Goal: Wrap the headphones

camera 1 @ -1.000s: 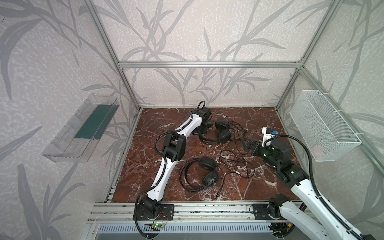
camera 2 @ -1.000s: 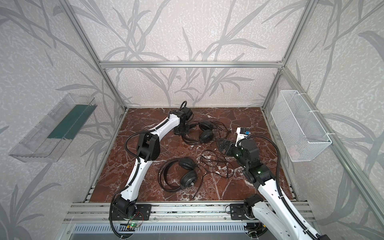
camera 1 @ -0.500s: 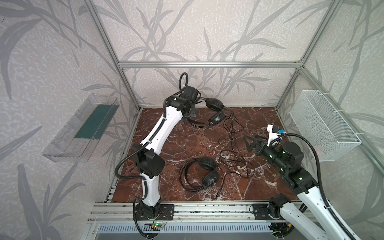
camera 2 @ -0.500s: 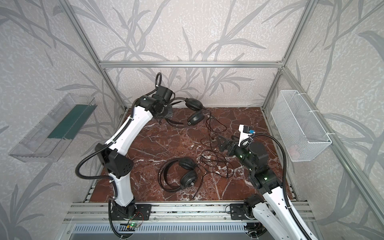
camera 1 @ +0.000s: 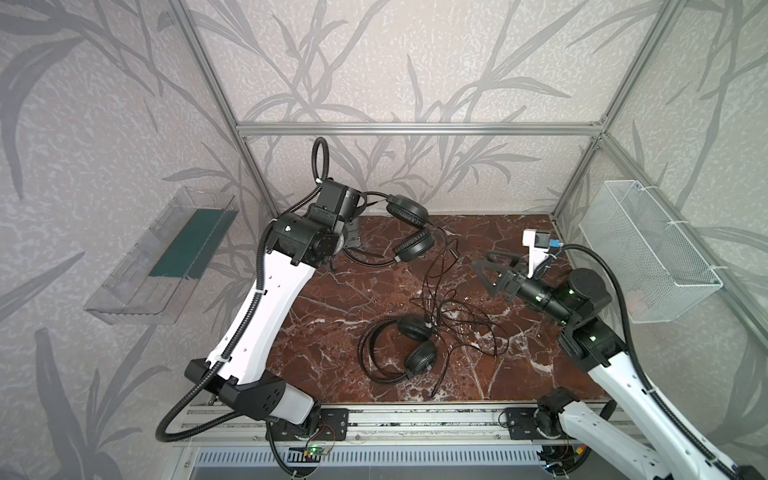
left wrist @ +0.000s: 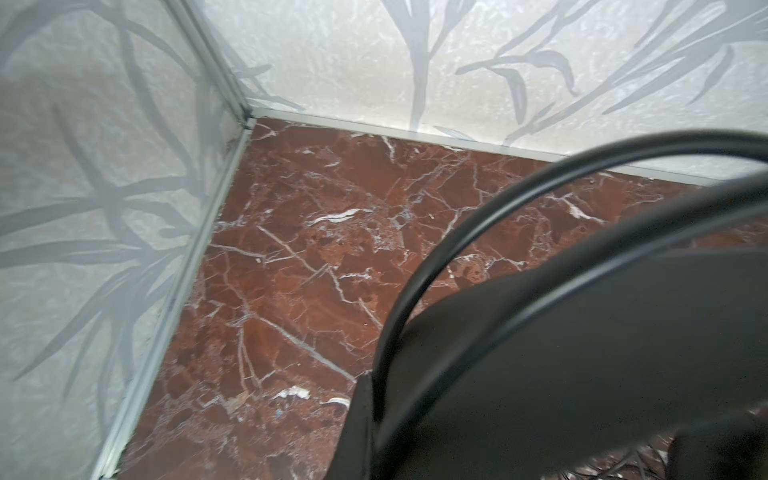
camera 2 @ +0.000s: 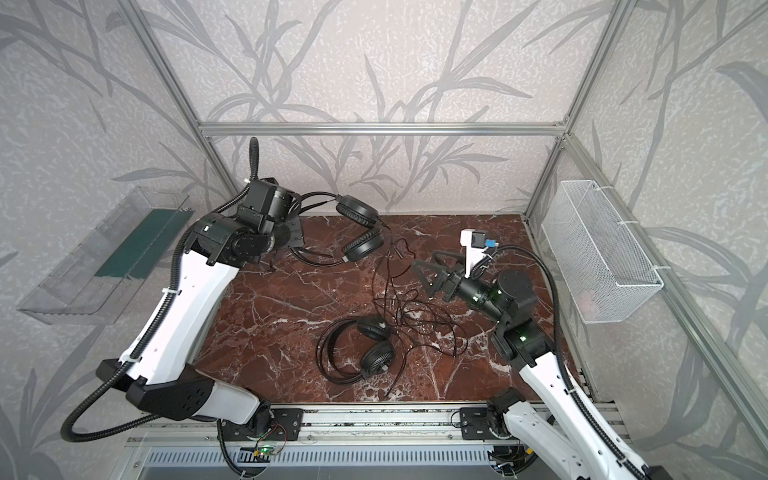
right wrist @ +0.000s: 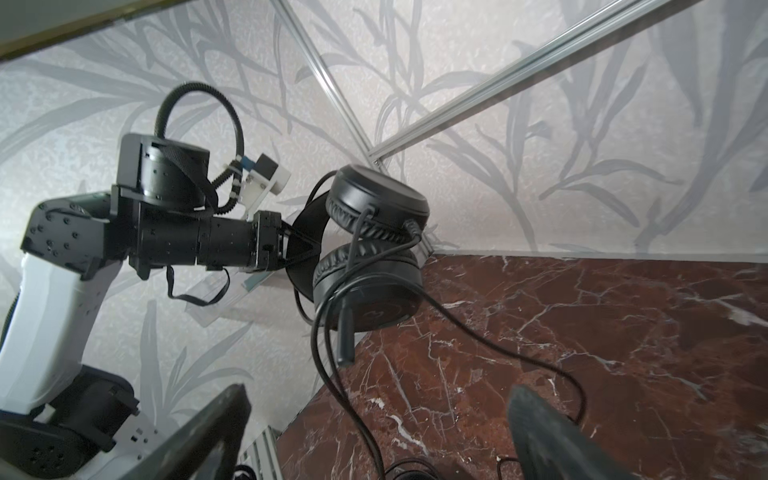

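Since one second earlier, the left arm has risen from the far middle of the red-brown marble tabletop [camera 1: 328, 316] toward the rear left corner. It has carried one black over-ear headset [camera 1: 407, 210] clear of the surface. In the right wrist view the left gripper [right wrist: 301, 249] is clenched on the broad black headband of this headset. Both round padded earcups hang just beyond the fingers, one above the other. A thin black cable [camera 1: 453, 309] drops from the earcups to a loose tangle on the tabletop. The second black over-ear headset [camera 1: 417, 357] lies flat near the front middle of the tabletop, touching that tangle, with no gripper on it. The right gripper [camera 1: 487, 268] is released, its jaws spread wide and empty. It is held above the right side of the tabletop, pointing toward the lifted headset and well apart from it.
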